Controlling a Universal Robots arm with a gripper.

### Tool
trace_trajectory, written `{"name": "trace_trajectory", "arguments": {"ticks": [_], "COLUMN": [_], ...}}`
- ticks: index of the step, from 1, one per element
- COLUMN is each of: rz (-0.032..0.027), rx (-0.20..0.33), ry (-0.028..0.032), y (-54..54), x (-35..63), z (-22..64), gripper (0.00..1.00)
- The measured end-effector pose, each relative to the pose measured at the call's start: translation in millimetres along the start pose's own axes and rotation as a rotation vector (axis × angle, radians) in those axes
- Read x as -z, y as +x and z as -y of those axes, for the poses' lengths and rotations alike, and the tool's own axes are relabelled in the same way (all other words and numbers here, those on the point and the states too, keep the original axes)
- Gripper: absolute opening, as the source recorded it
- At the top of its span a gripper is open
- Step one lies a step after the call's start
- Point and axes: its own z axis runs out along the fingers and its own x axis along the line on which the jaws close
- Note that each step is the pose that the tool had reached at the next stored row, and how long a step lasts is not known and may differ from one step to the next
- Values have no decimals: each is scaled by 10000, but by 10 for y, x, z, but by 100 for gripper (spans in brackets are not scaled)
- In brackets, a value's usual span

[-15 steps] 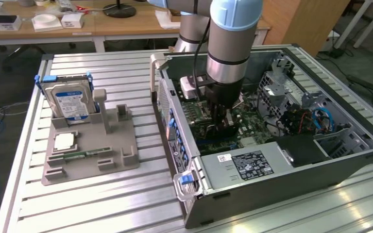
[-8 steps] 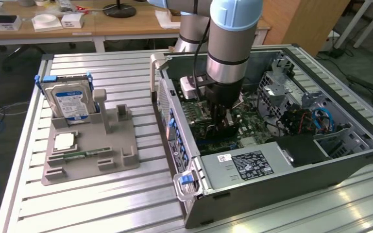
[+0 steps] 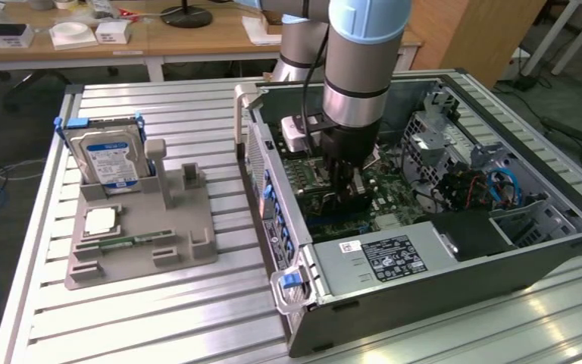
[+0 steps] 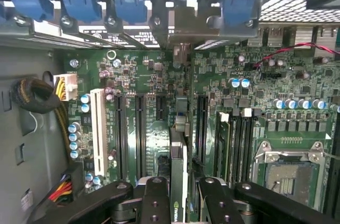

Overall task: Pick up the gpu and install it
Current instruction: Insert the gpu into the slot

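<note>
The gpu (image 4: pixel 179 173) stands edge-on between my black fingers (image 4: pixel 155 200), its thin edge running over the green motherboard (image 4: pixel 154 75) toward the metal bracket openings at the case's rear wall. A small logo shows on the card's edge near the fingers. My gripper (image 4: pixel 179 203) is shut on the gpu. In the exterior view the gripper (image 3: pixel 347 189) reaches straight down into the open computer case (image 3: pixel 301 250), low over the board. I cannot tell whether the card sits in a slot.
Black expansion slots and a white slot (image 4: pixel 97 128) lie beside the card; the empty processor socket (image 4: pixel 289 173) is nearby. Blue bracket latches (image 4: pixel 130 6) line the rear wall. A grey fixture (image 3: pixel 139 243) at the exterior view's left holds a hard drive (image 3: pixel 109 159) and a memory stick (image 3: pixel 119 244).
</note>
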Motion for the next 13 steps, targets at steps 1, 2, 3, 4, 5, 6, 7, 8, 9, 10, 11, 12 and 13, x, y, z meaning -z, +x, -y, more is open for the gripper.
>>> {"name": "trace_trajectory", "arguments": {"ticks": [1, 2, 3, 4, 5, 6, 7, 8, 9, 10, 11, 12, 13], "rz": [3, 3, 3, 3, 2, 2, 1, 1, 1, 1, 1, 1, 0], "rx": [0, 0, 1, 1, 1, 1, 1, 1, 2, 2, 2, 2, 3], "ry": [2, 1, 1, 1, 0, 1, 1, 1, 0, 0, 1, 0, 0], "y": [0, 0, 0, 0, 0, 0, 0, 0, 1, 1, 1, 1, 1], "x": [-1, -1, -1, -1, 0, 0, 0, -1, -3, -7, -12, -15, -18], "z": [0, 0, 1, 0, 0, 0, 0, 0, 0, 0, -1, -1, -2], "gripper": [26, 26, 26, 26, 26, 26, 26, 26, 26, 26, 26, 26, 26]}}
